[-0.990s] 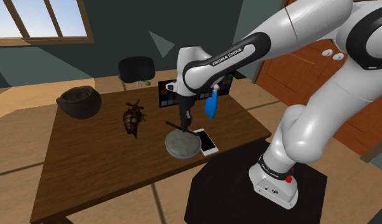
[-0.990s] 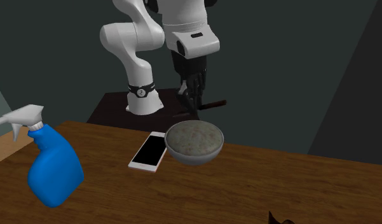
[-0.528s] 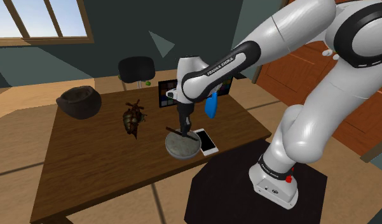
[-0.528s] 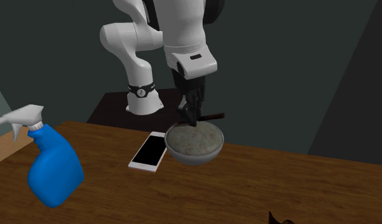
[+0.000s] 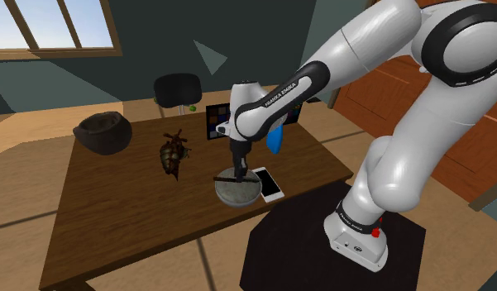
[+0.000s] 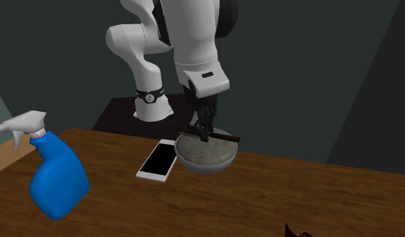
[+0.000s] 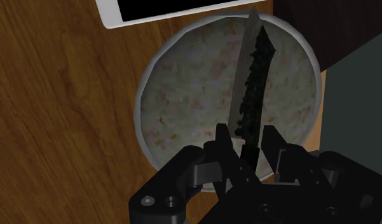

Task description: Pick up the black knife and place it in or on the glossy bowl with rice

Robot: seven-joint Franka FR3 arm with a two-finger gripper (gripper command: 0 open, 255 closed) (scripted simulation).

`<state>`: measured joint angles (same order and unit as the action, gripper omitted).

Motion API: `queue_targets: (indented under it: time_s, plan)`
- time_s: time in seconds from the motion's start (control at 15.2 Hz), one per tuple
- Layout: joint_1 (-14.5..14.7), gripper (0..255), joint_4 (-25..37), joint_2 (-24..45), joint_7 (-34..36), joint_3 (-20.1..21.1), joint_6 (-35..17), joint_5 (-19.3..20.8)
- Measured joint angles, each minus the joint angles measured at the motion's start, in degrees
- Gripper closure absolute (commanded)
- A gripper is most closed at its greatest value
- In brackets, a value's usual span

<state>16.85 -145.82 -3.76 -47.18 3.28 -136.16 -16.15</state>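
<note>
Near the middle of the shoulder view, the gripper (image 5: 237,171) points straight down over the bowl (image 5: 236,193), which sits by the near edge of the table (image 5: 114,207). Its fingers are closed on the knife (image 5: 226,177), which lies about level at the bowl's rim and pokes out toward the frame's left. A phone (image 5: 270,183) lies flat just right of the bowl. A blue bottle (image 5: 275,137) stands behind it, partly hidden by the arm (image 5: 321,70). Left of centre on the table lies a dark insect-like thing (image 5: 174,155), with a dark pot (image 5: 103,132) farther toward the upper left. The black stand (image 5: 304,248) fills the lower right.

At the centre of the second exterior view, the gripper (image 6: 205,132) comes down from above. The knife (image 6: 221,137) crosses level over the grey bowl (image 6: 206,160) at rim height, its longer part toward the frame's right. Whether it rests on the rim I cannot tell. The phone (image 6: 158,160) lies just left of the bowl. The bottle (image 6: 56,178) stands at lower left, well apart from both.

Seen from the wrist, the fingers (image 7: 222,137) of the gripper (image 7: 245,139) clasp the knife (image 7: 250,83) near its middle. Its dark, mottled blade runs away from them across the speckled rice, and the tip reaches the far rim of the bowl (image 7: 148,83). The phone (image 7: 164,9) lies beyond the bowl.
</note>
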Motion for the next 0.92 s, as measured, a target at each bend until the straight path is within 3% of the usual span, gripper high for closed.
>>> queue_targets:
  time_s: [0.13,0.2,0.59,0.92]
  plan:
    - [0.0,255,0.0,0.0,0.0,0.0,-0.1,0.0]
    - [0.0,0,0.0,0.0,0.0,0.0,-0.1,0.0]
    - [0.0,0,0.0,0.0,0.0,0.0,-0.1,0.0]
    - [-0.8,0,2.6,-4.4,0.9,-0.7,7.0,1.7]
